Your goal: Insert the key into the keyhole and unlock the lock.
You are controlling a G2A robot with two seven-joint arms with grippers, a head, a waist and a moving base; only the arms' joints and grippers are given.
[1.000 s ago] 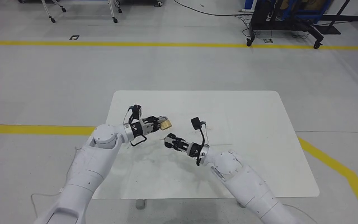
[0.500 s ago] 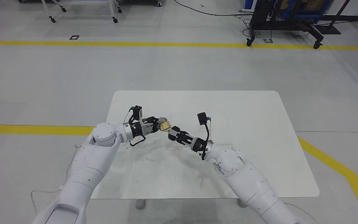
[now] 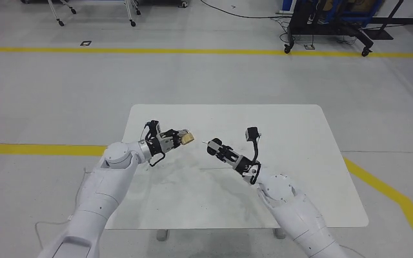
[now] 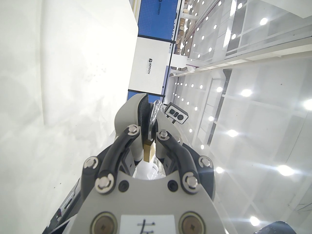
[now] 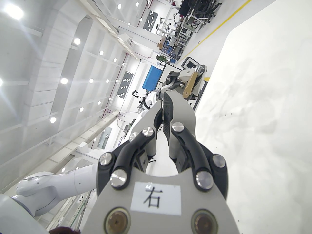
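Note:
My left gripper [image 3: 177, 137] hovers over the left half of the white table [image 3: 290, 129], shut on a small brass padlock [image 3: 187, 137]. In the left wrist view the brass body [image 4: 147, 151] sits between the fingers and the silver shackle [image 4: 156, 112] points outward. My right gripper [image 3: 213, 146] faces it from the right, a short gap away, shut on a thin key [image 3: 205, 142] whose tip points at the lock. The right wrist view has the fingers [image 5: 168, 108] pressed together, with the padlock [image 5: 189, 85] just beyond them in the other gripper.
Both grippers hang above the table's surface [image 5: 256, 98], which bears nothing else. A yellow line [image 3: 193, 50] crosses the floor behind the table. A black wheeled cart [image 3: 329, 29] stands far back on the right.
My right gripper rose to the padlock, then pulled back to the right, opening a gap. My left gripper with the padlock shifted slightly away and to the left.

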